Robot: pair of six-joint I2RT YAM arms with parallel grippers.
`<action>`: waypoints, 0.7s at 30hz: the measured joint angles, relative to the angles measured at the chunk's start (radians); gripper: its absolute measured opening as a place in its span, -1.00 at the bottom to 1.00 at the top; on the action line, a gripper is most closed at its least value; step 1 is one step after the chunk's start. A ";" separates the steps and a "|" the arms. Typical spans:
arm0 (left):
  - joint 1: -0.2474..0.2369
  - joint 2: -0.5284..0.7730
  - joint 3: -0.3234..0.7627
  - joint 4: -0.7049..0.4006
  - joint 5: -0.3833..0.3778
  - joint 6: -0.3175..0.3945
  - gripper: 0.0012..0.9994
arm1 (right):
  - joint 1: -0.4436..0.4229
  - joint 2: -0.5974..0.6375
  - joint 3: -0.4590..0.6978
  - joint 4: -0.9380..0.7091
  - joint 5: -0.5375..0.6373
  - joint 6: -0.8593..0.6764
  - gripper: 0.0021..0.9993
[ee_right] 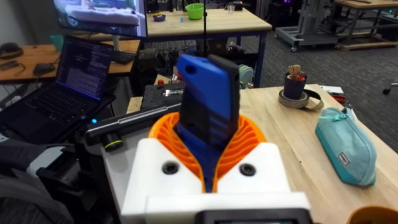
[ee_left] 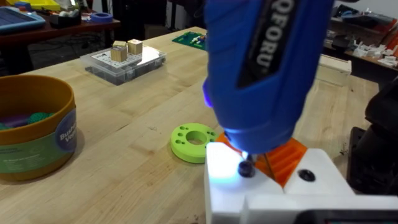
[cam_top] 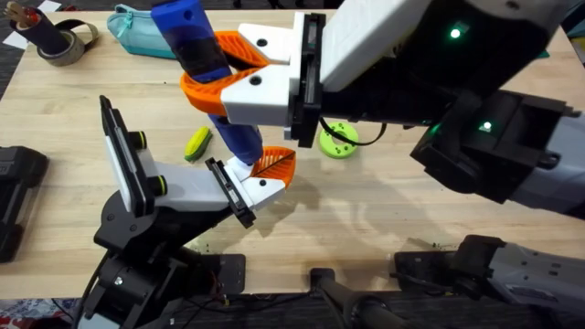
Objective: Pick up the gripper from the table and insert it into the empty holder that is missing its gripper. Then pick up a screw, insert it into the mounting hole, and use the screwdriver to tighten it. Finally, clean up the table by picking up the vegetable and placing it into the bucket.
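Gripping the screwdriver [cam_top: 206, 68] upright in right fingers [cam_top: 219, 68], tip on the gripper [cam_top: 265, 175]; left fingers' state unclear.

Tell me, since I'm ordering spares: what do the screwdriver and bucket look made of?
The screwdriver: likely moulded plastic, glossy blue with printed lettering. The bucket: probably plastic or coated card, smooth tan wall, orange-brown rim, printed label; uncertain which.
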State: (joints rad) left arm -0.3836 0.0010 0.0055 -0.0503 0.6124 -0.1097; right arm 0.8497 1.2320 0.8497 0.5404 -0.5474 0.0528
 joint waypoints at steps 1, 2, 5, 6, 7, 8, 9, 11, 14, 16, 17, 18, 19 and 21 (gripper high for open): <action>0.000 0.000 0.000 -0.002 0.000 -0.001 -0.97 | 0.000 0.000 0.000 -0.008 0.001 0.000 -0.91; 0.000 0.000 0.000 -0.003 0.000 -0.003 -0.97 | 0.000 0.001 0.000 -0.010 0.001 0.002 -0.91; 0.000 0.001 0.000 -0.002 -0.003 -0.003 -0.97 | 0.000 0.003 -0.003 0.016 -0.016 0.003 -0.91; 0.000 0.001 0.000 -0.002 -0.004 -0.003 -0.97 | 0.000 0.005 -0.006 0.041 -0.028 0.003 -0.91; 0.000 0.001 0.000 -0.002 -0.005 -0.003 -0.97 | 0.000 0.009 -0.010 0.074 -0.045 0.004 -0.91; 0.000 0.001 0.000 -0.002 -0.006 -0.003 -0.97 | 0.000 0.011 -0.011 0.103 -0.059 0.005 -0.91; 0.000 0.001 0.000 -0.002 -0.006 -0.003 -0.97 | 0.000 0.012 -0.011 0.128 -0.070 0.009 -0.91; 0.000 0.001 0.000 -0.002 -0.005 -0.003 -0.97 | 0.000 0.013 -0.011 0.171 -0.084 0.029 -0.91; 0.000 0.001 0.000 -0.002 -0.005 -0.004 -0.97 | 0.000 0.009 -0.008 0.188 -0.111 0.058 -0.91; 0.000 0.001 0.000 -0.002 -0.005 -0.004 -0.97 | -0.002 0.009 0.003 0.183 -0.137 0.072 -0.91; 0.000 0.001 0.000 -0.002 -0.005 -0.004 -0.97 | -0.005 0.010 0.013 0.179 -0.152 0.077 -0.91; 0.000 0.001 0.000 -0.002 -0.005 -0.003 -0.97 | -0.009 0.010 0.027 0.176 -0.167 0.083 -0.91; 0.000 0.001 0.000 -0.002 -0.005 -0.003 -0.97 | -0.014 0.010 0.045 0.171 -0.182 0.091 -0.91; 0.000 0.001 0.000 -0.002 -0.005 -0.004 -0.97 | -0.037 0.010 0.100 0.145 -0.219 0.113 -0.91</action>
State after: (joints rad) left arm -0.3836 0.0017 0.0055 -0.0519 0.6079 -0.1133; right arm 0.8126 1.2419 0.9496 0.6850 -0.7666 0.1660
